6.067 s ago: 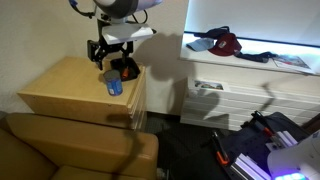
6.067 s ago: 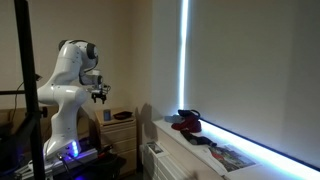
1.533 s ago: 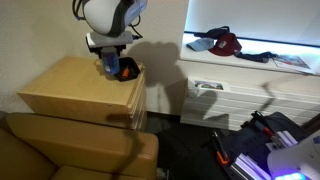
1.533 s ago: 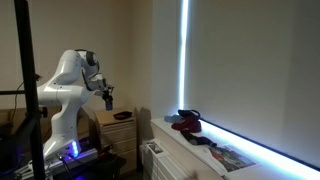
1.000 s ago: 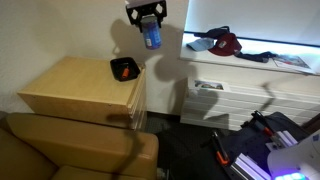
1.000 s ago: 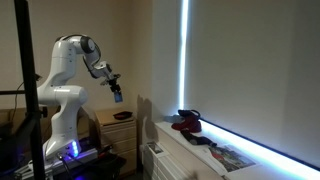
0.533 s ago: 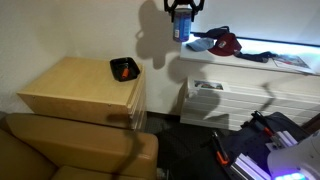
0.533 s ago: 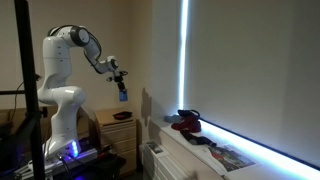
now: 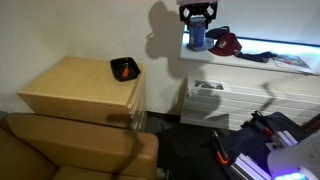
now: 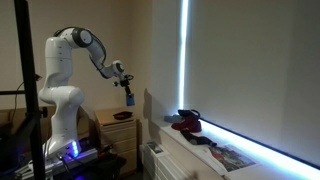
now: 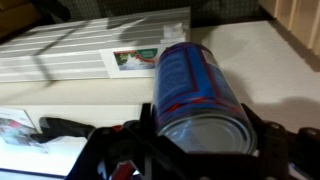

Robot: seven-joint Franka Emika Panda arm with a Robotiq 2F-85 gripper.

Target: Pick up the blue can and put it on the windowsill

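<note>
**A:** Where is the blue can (image 9: 197, 40), the small metal cylinder with the silvery top?

**B:** Up in the air and upright, carried by the black two-fingered gripper (image 9: 197, 28). The jaws are clamped on its sides. In the wrist view the can (image 11: 195, 90) fills the gap, with a dark finger (image 11: 268, 135) pressed to each flank.

**A:** Is it resting on the long white windowsill (image 9: 210, 62)?

**B:** No. In an exterior view it hangs at the end of the ledge nearest the cabinet, and I cannot tell from there whether it is over the ledge. In an exterior view from the side, the can (image 10: 128, 99) is short of the windowsill (image 10: 168, 133) and well above it.

**A:** What is below it there?

**B:** Roughly the small black tray with orange contents (image 10: 122, 116). That tray (image 9: 124, 68) sits at the back corner of the light wooden cabinet (image 9: 70, 88), well apart from the can.

**A:** And on the ledge itself?

**B:** A bundle of red and dark cloth (image 9: 226, 42) lies well to the right of the can in that view. Farther along is a flat printed magazine (image 9: 292, 62). A white panelled unit (image 9: 235, 100) stands under the ledge.

**A:** The rest of the room?

**B:** The white jointed robot arm (image 10: 70, 50) reaches out toward the bright window strip (image 10: 184, 55). A brown couch (image 9: 70, 150) fills the lower corner in front of the cabinet.
</note>
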